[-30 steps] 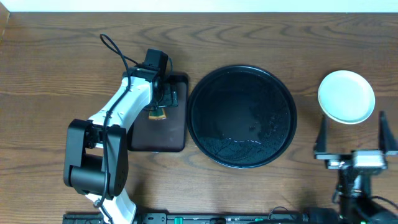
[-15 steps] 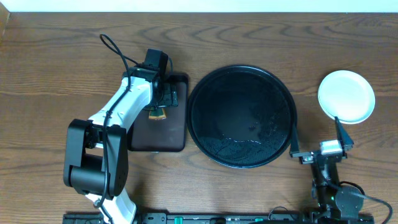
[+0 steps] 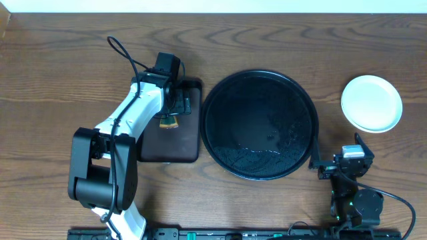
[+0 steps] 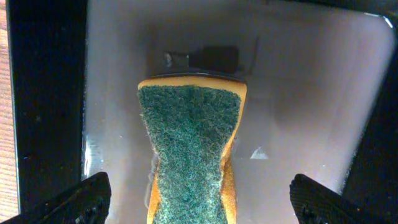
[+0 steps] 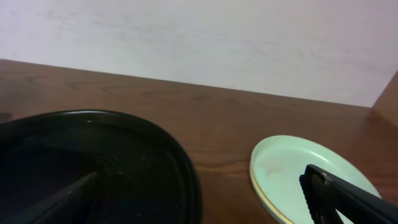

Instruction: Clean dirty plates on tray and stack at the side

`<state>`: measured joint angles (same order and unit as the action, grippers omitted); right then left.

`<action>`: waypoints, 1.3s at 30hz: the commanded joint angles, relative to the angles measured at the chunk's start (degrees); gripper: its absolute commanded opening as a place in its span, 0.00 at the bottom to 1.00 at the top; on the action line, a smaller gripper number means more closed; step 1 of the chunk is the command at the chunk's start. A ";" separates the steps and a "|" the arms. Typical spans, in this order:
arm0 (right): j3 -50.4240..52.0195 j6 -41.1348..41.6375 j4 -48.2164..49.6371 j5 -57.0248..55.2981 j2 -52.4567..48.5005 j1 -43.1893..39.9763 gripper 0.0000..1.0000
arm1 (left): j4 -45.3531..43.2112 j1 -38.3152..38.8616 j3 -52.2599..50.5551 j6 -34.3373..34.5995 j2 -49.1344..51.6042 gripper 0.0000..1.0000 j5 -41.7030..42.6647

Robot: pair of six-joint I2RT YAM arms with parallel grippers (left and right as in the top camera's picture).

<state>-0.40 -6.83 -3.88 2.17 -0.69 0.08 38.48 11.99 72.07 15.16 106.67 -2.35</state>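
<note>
The round black tray lies mid-table, wet, with no plates on it. The plates sit to its right on the wood. In the right wrist view the top plate is pale mint, with a yellowish edge showing beneath. My right gripper is open near the front edge, between tray and plates, holding nothing. One of its fingers overlaps the plate's near side, and the tray's rim is on the left. My left gripper is open, straddling a green-and-yellow sponge without touching it.
The sponge lies on a smaller dark brown rectangular tray, left of the black tray, with the left arm reaching over it. A pale wall runs along the table's far edge.
My right arm has come down and shifted a little left, turned and tipped up, still open. The left arm and sponge have not moved.
</note>
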 commanded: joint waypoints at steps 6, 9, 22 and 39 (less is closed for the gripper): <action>0.09 4.70 -0.31 -2.86 0.42 0.72 0.99 | -0.02 -0.31 0.09 -0.09 0.55 0.92 -0.94; 0.09 5.31 -0.31 -2.14 0.39 0.76 0.99 | -0.02 -0.31 0.09 -0.09 0.55 0.92 -0.94; 0.09 5.31 -0.31 -2.14 0.39 0.76 0.99 | -0.02 -0.31 0.09 -0.09 0.55 0.92 -0.94; 0.09 5.31 -0.31 -2.14 0.39 0.76 0.99 | -0.02 -0.28 0.09 -0.09 0.52 0.92 -0.94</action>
<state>-0.40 -2.46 -3.95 0.34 -0.69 0.08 38.48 11.99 72.07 15.16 106.67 -2.35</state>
